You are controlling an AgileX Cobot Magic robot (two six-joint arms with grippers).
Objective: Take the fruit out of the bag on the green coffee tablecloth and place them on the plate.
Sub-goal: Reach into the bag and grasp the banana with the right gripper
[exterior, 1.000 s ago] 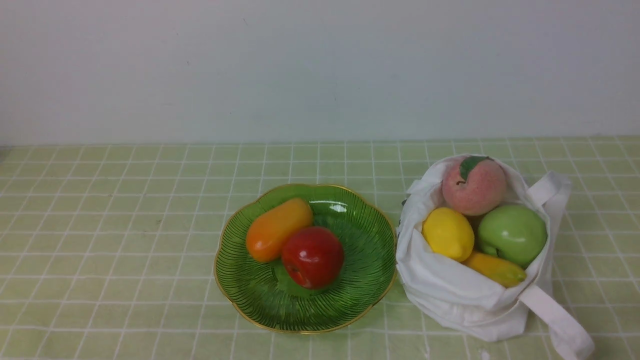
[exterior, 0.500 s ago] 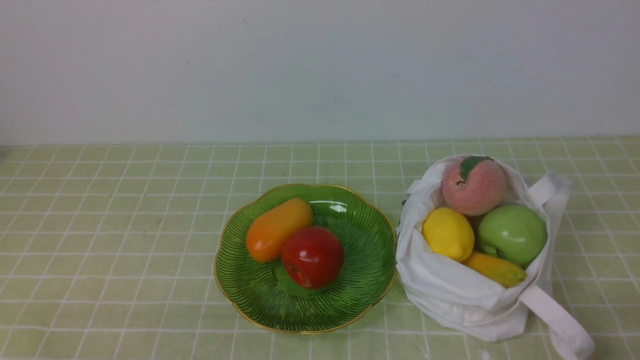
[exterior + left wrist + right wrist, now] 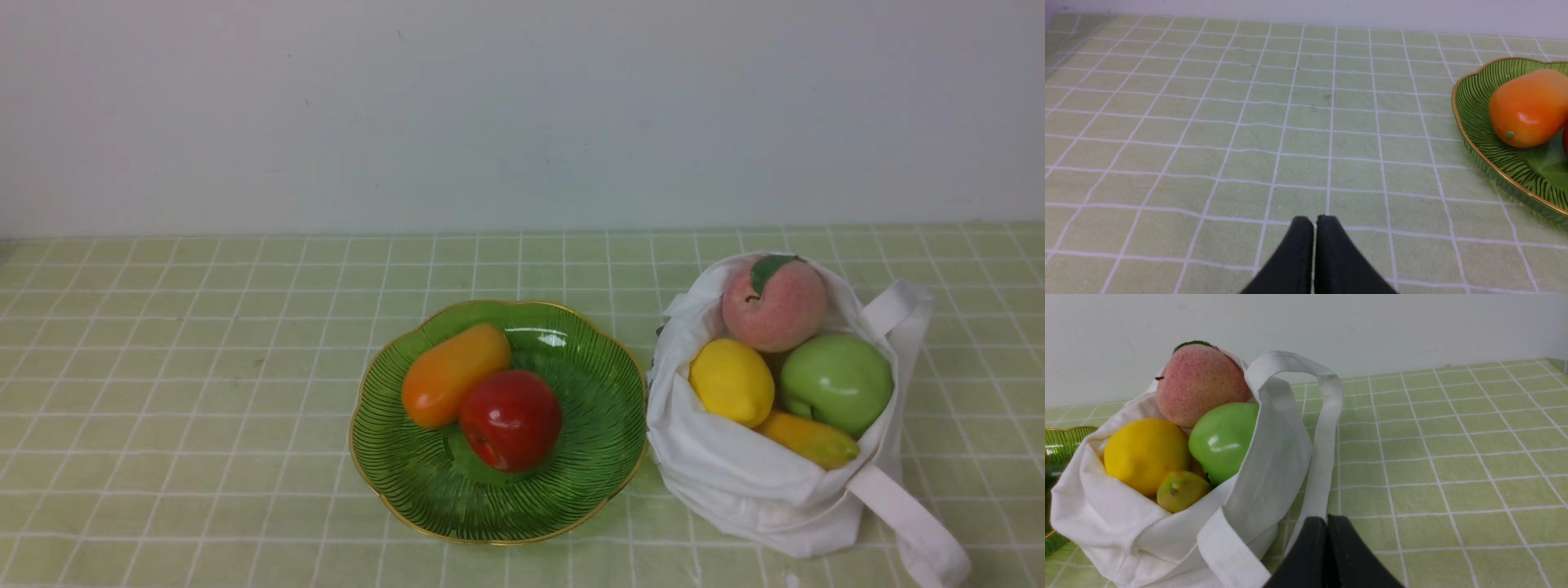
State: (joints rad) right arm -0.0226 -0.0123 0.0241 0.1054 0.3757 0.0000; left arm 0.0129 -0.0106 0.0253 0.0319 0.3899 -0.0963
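Note:
The white bag (image 3: 735,482) stands on the green checked tablecloth (image 3: 204,392) at the right, holding a pink peach (image 3: 774,304), a yellow lemon (image 3: 731,382), a green apple (image 3: 837,382) and a banana (image 3: 808,439). The green glass plate (image 3: 604,457) sits left of the bag, touching it. The bag (image 3: 1118,522) with its fruit also shows in the right wrist view. My left gripper (image 3: 1314,221) is shut and empty above bare cloth, left of the plate (image 3: 1474,122). My right gripper (image 3: 1326,519) is shut and empty, beside the bag's strap (image 3: 1327,428). Neither arm shows in the front view.
An orange oblong fruit (image 3: 453,374) and a red apple (image 3: 511,420) lie on the plate. A white wall (image 3: 522,114) rises behind the table. One strap (image 3: 922,531) trails toward the front right edge.

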